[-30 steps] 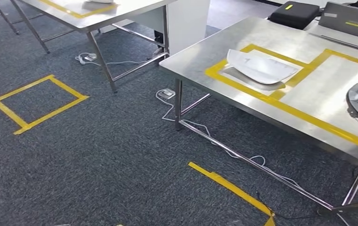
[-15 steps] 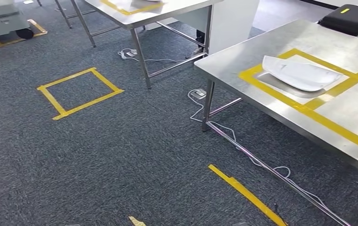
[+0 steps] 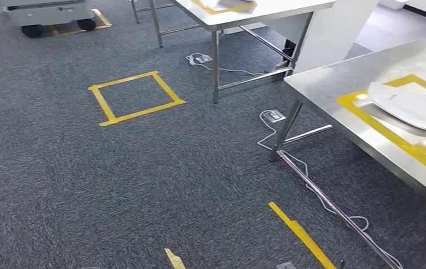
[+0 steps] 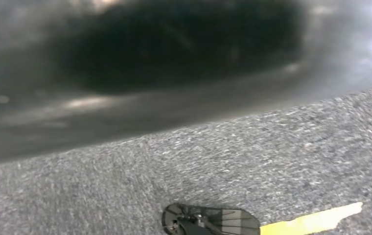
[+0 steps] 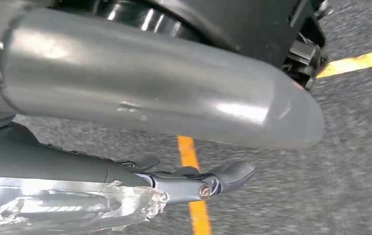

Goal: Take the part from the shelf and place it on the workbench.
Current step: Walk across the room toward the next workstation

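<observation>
Grey carpet (image 3: 143,185); right hand (image 5: 140,147) is empty.

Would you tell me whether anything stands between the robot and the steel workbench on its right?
Nothing solid: open carpet lies before the workbench. A white cable trails along the floor by its legs, and a white panel already lies in its yellow taped outline.

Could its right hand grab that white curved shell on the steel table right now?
Probably not yet. The right hand hangs low over the grey carpet, while the white curved shell lies up on the steel table, off to the side. It would likely have to step closer.
</observation>
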